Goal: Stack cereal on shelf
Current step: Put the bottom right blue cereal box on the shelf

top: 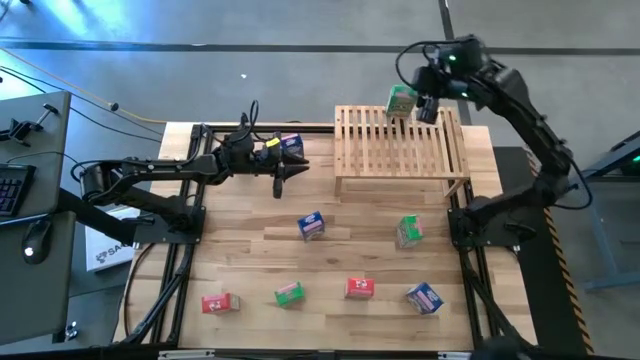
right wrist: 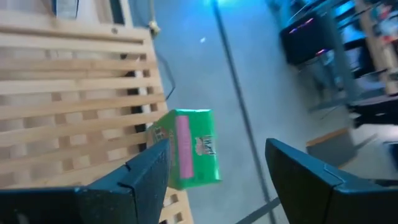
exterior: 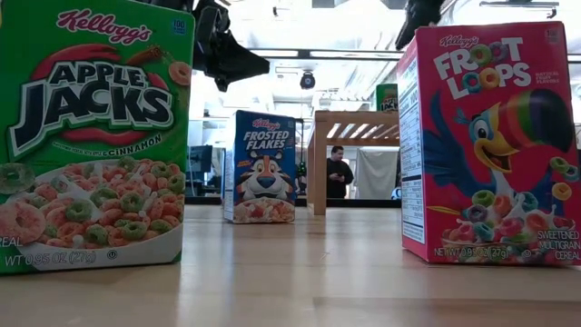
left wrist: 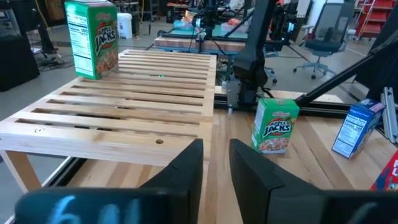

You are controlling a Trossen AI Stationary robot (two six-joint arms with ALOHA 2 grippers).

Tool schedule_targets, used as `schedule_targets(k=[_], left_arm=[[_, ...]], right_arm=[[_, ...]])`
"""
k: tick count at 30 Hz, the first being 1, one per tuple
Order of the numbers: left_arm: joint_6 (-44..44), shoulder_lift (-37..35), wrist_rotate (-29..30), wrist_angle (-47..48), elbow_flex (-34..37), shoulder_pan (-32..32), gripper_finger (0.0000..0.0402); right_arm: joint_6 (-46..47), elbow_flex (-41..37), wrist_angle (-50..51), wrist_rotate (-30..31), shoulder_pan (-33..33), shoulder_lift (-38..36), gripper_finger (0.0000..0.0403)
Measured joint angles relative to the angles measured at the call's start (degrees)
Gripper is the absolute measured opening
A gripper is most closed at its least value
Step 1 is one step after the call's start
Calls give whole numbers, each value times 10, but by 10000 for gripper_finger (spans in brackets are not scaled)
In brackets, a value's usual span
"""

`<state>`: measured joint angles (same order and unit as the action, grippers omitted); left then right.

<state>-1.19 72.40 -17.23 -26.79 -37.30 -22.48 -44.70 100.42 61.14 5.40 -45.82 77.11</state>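
With the right claw (top: 428, 108) spread beside a green box (top: 401, 100) standing on the shelf (top: 400, 150), placing looks done — next, the left claw (top: 283, 177), nearly pressed together and empty, fetches another.

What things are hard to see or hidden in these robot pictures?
- Left gripper: in the high view a blue cereal box sits behind it, partly hidden by the gripper's own body.
- Low view: the big green Apple Jacks box is cut off by the left edge and blocks the table behind it.
- Right wrist view: the green box on the wooden slatted shelf is blurred; its print is unreadable.
- High view: the printed fronts of the boxes on the table are too small to read.
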Motion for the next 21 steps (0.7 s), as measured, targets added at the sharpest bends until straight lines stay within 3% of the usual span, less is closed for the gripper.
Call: schedule_targets(k=[6,12,17,21], left_arm=[[25,0,0,-98,48,0,28],[31,0,1,-211,101,-1,8],[38,0,2,-208,104,-8,5],[31,0,2,-208,104,-8,5]], right_arm=[[93,0,-15,20,45,-62,216],[199,-28,14,2,105,-116,130],[246,-171,-60,1,166,-193,23],[308,-316,-203,-12,230,-265,17]])
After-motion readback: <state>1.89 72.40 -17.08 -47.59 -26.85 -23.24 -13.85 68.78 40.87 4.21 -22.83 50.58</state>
